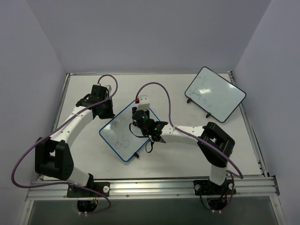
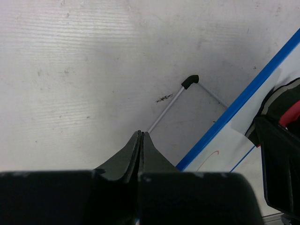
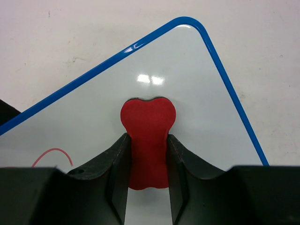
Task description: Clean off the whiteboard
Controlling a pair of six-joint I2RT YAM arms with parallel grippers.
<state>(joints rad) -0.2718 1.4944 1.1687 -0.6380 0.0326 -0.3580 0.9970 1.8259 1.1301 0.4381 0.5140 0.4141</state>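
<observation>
The whiteboard [image 1: 119, 140] has a blue frame and lies tilted at the table's middle, with faint red drawings [image 1: 124, 143] on it. My right gripper [image 1: 138, 123] is over its upper part, shut on a red eraser [image 3: 148, 115] that lies against the white surface near the board's rounded corner [image 3: 187, 21]. A red stroke [image 3: 51, 152] shows at the lower left of the right wrist view. My left gripper [image 1: 108, 114] is shut and empty beside the board's upper-left edge; its tips [image 2: 141, 133] are over bare table near the blue frame [image 2: 243, 98].
A black-framed whiteboard [image 1: 214, 93] with faint marks stands at the back right. A black foot on a wire stand [image 2: 190, 82] juts from the blue board's edge. Purple cables [image 1: 159, 86] loop above both arms. A metal rail [image 1: 154, 187] runs along the near edge.
</observation>
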